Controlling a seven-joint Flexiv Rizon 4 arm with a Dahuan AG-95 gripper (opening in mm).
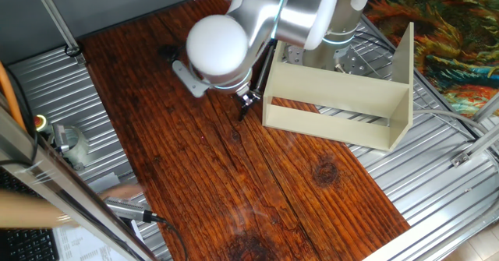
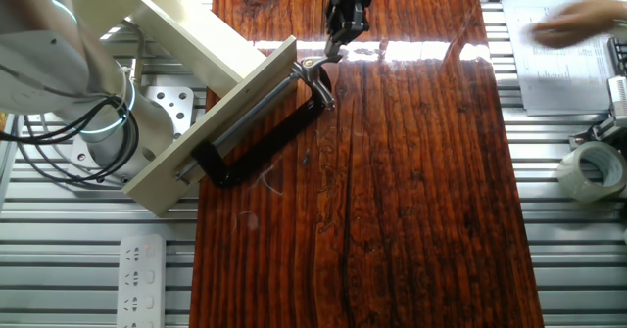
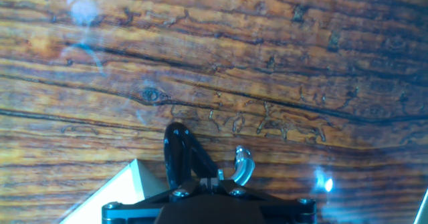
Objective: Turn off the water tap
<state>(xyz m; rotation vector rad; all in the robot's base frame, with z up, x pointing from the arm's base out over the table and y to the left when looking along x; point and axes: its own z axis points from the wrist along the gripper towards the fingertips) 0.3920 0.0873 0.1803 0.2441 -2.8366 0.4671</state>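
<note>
- I have the wooden tabletop (image 2: 411,191) running down the middle, with a cream L-shaped board (image 1: 351,109) standing at one edge of it, beside the arm's base.
- The robot arm (image 1: 234,35) leans over the board's end, so one fixed view hides most of what lies under the wrist.
- A black C-clamp (image 2: 260,147) lies on the tabletop, alongside the board; its long bar runs diagonally along the board's face.
- My tool (image 2: 345,20) hangs over the clamp's far end, fingers pointing down at it. From these views I cannot tell how wide it is open, and I see nothing held in it.
- The water tap (image 2: 315,69) sits at that end of the clamp, silvery, at the board's corner. It is just below the fingertips, slightly toward the board. In the hand view its curved spout (image 3: 242,167) shows close to the fingers, low in the picture.
- My judgement: the lever sits almost under the tool, so only a small descent toward the board side is needed.
</note>
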